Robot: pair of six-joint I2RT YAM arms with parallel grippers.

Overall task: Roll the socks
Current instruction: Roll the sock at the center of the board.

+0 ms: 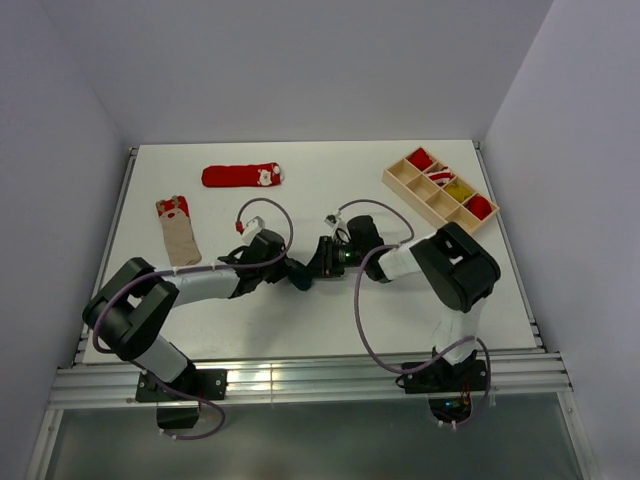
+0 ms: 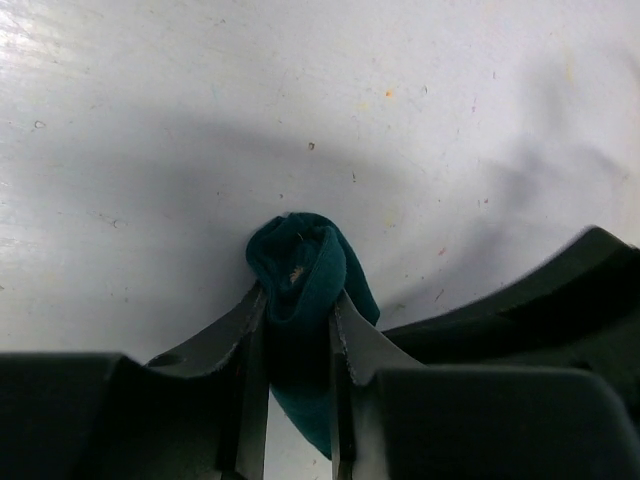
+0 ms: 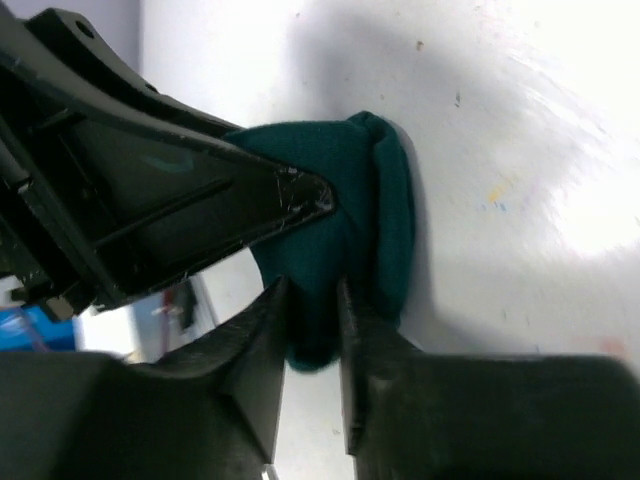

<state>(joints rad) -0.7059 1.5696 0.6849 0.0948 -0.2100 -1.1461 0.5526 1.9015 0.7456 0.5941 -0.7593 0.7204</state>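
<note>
Pale walls, white worktop [image 1: 280,320]. Both arms stretched low toward centre, forearms near level, wrists facing each other. Left hand [image 2: 298,305] nearly shut, pinching teal sock [image 2: 305,265]; bundle bulged just past its fingertips. Right hand [image 3: 312,292] clamped same sock from opposite side, with left hand's finger touching bundle just ahead and to one side. Judged best: one hand anchors firmly, other wrist turns, roll kept tight against worktop, fingers kept from clashing.
</note>
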